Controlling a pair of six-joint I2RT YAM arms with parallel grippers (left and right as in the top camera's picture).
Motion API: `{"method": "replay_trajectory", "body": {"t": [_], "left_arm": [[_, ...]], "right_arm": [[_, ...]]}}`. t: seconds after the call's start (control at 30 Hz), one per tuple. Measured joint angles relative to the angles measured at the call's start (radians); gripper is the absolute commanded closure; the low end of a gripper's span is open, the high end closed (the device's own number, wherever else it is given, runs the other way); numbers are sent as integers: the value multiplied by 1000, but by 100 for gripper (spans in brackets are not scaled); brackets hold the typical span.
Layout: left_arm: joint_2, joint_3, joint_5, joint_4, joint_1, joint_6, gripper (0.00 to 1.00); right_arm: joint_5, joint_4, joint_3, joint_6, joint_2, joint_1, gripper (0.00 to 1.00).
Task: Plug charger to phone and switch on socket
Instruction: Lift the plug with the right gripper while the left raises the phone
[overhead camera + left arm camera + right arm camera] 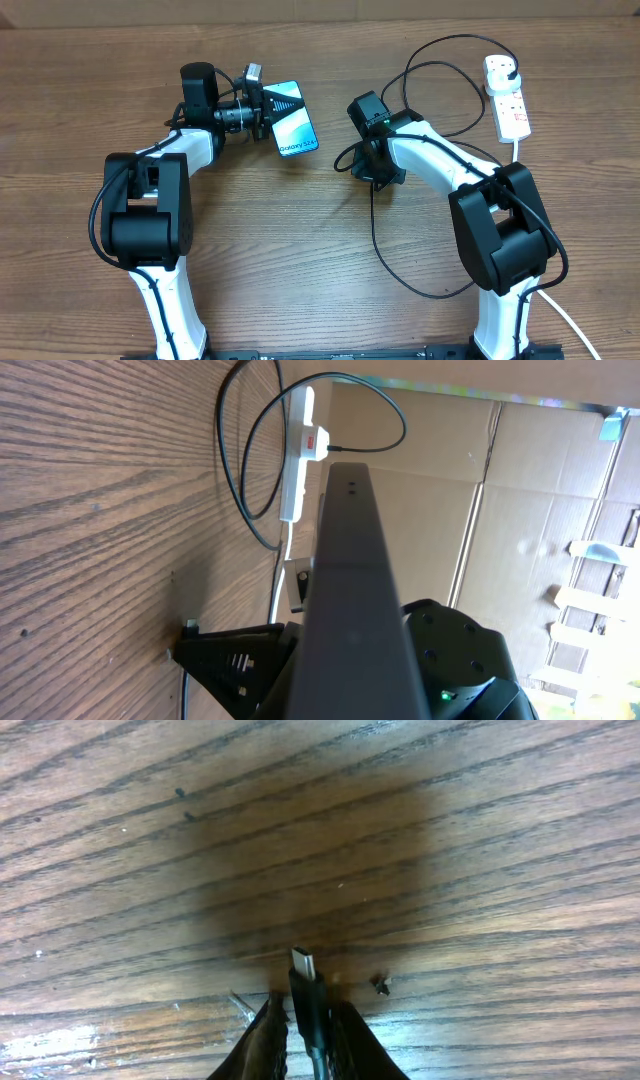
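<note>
The phone [296,122], its blue screen marked "Galaxy", is held by one long edge in my left gripper [262,104] at the back left. In the left wrist view it shows edge-on as a dark bar [350,580]. My right gripper [308,1012] is slightly open around the charger's connector, which lies flat along the wood, pointing to the back. In the overhead view that gripper [378,170] is right of the phone and apart from it. The black cable [375,235] loops over the table to its plug [510,68] in the white socket strip [512,105].
The socket strip also shows in the left wrist view [298,460] with a red switch [312,440]. Its thick white cord [565,315] runs off the front right. Cardboard walls [520,490] stand behind the table.
</note>
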Motion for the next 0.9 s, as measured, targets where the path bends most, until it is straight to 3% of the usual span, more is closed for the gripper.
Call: {"method": "replay_trajectory", "body": {"t": [0.23, 0.33, 0.53, 0.73, 0.9], "left_arm": [[0, 0, 0, 0, 0, 0, 96], [0, 0, 0, 0, 0, 0, 96], [0, 0, 0, 0, 0, 1, 96], [0, 0, -3, 16, 0, 23, 95], [0, -4, 58, 204, 0, -10, 96]], "right_arm": [[-33, -11, 2, 0, 0, 0, 82], [-49, -23, 2, 0, 0, 0, 96], [-72, -24, 3, -1, 1, 0, 96], [-176, -27, 11, -102, 4, 0, 96], [-345, -32, 11, -258, -19, 0, 96]]}}
